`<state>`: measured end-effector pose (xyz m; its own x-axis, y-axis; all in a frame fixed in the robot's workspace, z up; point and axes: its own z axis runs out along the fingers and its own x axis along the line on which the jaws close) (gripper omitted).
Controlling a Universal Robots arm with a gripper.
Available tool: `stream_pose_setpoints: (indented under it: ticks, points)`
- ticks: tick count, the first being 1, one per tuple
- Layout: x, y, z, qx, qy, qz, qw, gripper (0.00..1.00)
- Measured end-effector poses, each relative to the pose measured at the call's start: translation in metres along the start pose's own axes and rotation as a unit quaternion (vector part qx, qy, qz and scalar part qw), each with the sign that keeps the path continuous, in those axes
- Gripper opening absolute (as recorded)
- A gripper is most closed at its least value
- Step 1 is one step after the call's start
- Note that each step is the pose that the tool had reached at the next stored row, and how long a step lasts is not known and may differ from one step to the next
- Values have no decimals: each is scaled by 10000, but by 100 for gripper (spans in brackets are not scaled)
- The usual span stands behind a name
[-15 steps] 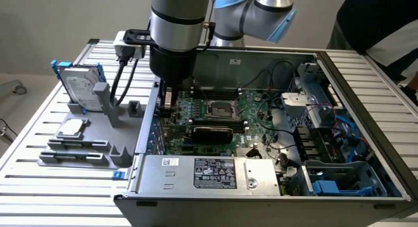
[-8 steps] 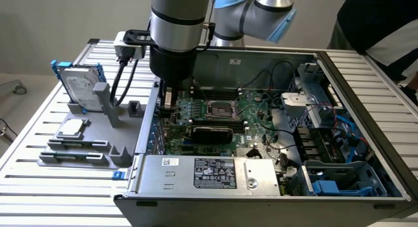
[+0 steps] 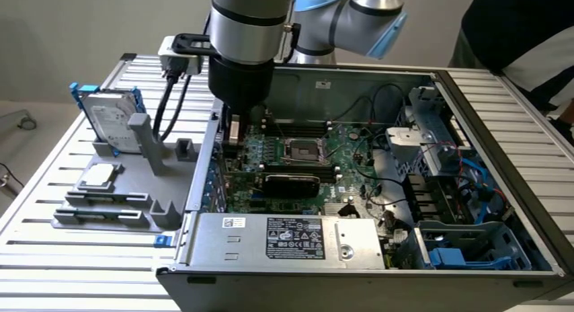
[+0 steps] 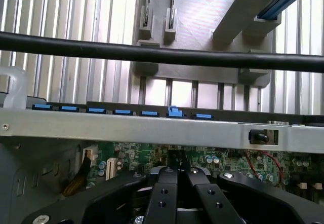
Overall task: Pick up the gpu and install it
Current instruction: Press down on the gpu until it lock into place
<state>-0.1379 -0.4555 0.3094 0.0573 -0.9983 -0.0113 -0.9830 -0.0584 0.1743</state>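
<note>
Exterior view: the graphics card (image 3: 292, 184) lies inside the open computer case (image 3: 502, 164), seated across the green motherboard (image 3: 350, 147) just below the processor socket (image 3: 302, 150). Its long side runs from the exterior view's left to right, and its glossy black rounded cover faces up. The robot arm (image 3: 247, 50) reaches down into the case above the card's left end, well clear of it. On the grey holder (image 3: 134, 191) outside the case stands a hard drive (image 3: 112, 120) with a blue frame. The wrist view looks past the gripper (image 4: 177, 176), whose black fingers (image 4: 164, 193) are pressed together on nothing, hanging over the motherboard beside the case's metal edge (image 4: 126, 127) with its row of blue clips (image 4: 174, 112).
</note>
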Motion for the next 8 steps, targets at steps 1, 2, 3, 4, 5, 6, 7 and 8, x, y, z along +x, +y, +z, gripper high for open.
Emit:
stream_pose_setpoints:
  ticks: [1, 2, 3, 4, 5, 6, 7, 8]
  points:
    - [2, -20, -22, -2, 0, -2, 10000, 11]
    - [5, -46, -44, -3, -2, -4, 10000, 11]
    - [10, -76, -65, -4, -4, -7, 10000, 11]
    - [15, -108, -87, -4, -7, -10, 10000, 11]
    - [21, -139, -111, -4, -10, -12, 10000, 11]
    - [29, -174, -131, -3, -14, -14, 10000, 11]
    - [37, -211, -153, -4, -18, -16, 10000, 11]
    - [45, -245, -173, -3, -23, -18, 10000, 11]
